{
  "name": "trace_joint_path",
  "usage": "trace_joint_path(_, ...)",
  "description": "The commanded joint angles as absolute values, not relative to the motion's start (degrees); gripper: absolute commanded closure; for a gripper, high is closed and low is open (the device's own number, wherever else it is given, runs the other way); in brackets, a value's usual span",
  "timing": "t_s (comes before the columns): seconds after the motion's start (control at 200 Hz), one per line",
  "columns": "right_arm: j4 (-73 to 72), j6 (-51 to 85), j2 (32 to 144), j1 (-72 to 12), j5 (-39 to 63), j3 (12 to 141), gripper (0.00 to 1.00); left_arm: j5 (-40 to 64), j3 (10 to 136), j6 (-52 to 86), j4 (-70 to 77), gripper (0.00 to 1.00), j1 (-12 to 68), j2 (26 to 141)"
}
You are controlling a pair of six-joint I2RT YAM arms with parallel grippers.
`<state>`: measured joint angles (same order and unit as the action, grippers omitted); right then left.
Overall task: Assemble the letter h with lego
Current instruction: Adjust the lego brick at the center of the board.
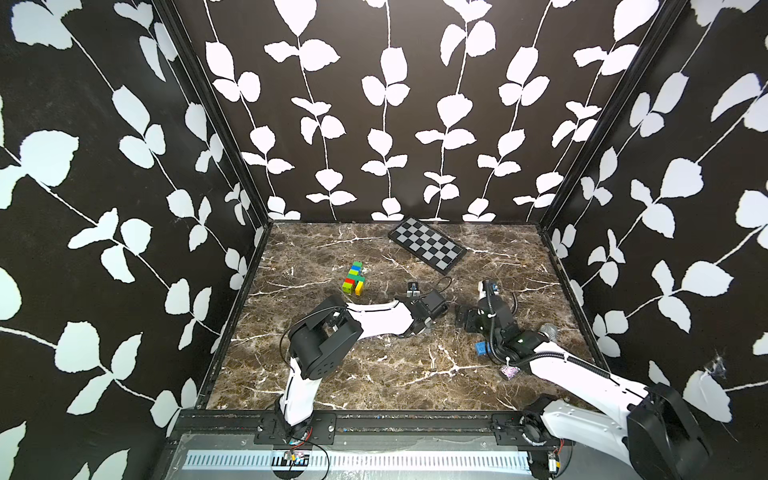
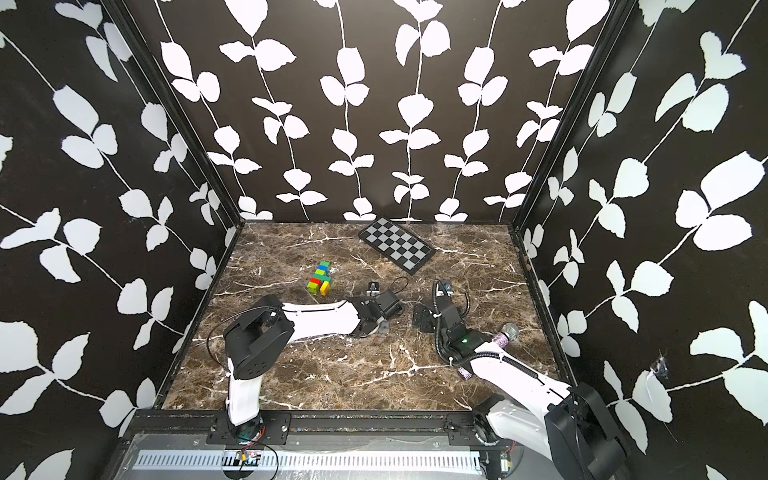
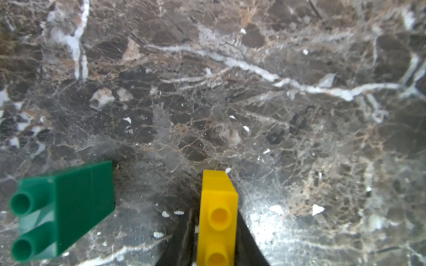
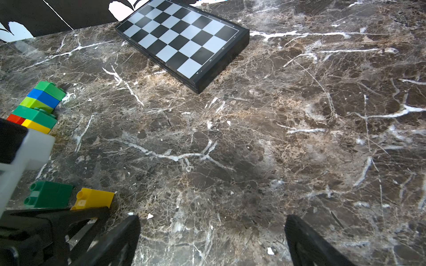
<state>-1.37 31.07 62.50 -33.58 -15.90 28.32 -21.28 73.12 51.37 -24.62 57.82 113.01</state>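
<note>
So the right gripper (image 4: pixel 212 218) has its fingers spread wide and empty, the left gripper (image 3: pixel 217 208) has fingers on either side of a yellow brick (image 3: pixel 219 191) lying on the tabletop (image 3: pixel 230 92) (can't tell if they're squeezing), a dark green brick (image 3: pixel 76 202) is just beside it, and the joined multicolor lego stack (image 1: pixel 353 279) is farther back, with the chessboard (image 1: pixel 427 244) behind.

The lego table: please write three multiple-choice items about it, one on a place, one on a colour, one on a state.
1. Where on the table does the board lie? A. at the back B. at the front C. in the middle
2. Which colour is the brick between the left fingers? A. red B. yellow C. blue
3. How do the right fingers stand? A. shut on a brick B. shut on nothing C. open, empty
Key: 1 A, it lies at the far edge in both top views; 2 B, the left wrist view shows it yellow; 3 C, bare table shows between them.
</note>
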Motion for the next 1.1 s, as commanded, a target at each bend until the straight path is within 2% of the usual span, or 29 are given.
trace_joint_path(0.0, -1.7, 30.9, 61.9, -33.3, -17.0, 27.7, 0.03, -20.6, 74.9, 50.5, -26.8, 0.68, 57.8, 113.3)
trace_joint_path(0.285, -1.5, 30.8, 61.8, -33.4, -17.1, 27.7, 0.03, -20.3, 77.0, 48.7, -27.5, 0.65, 57.7, 114.6)
trace_joint_path(0.825, -1.1, 30.4, 60.6, -33.3, -17.7, 27.7, 0.02, -17.4, 80.4, 48.5, -28.2, 0.65, 57.3, 117.4)
trace_joint_path(0.935, -0.9, 30.3, 60.2, -33.3, -18.1, 27.6, 0.02, -18.0, 80.1, 49.1, -29.1, 0.61, 57.3, 116.1)
trace_joint_path(1.095, -0.6, 30.4, 59.6, -33.3, -19.0, 27.4, 0.02, -19.2, 78.6, 48.8, -29.4, 0.48, 57.3, 112.4)
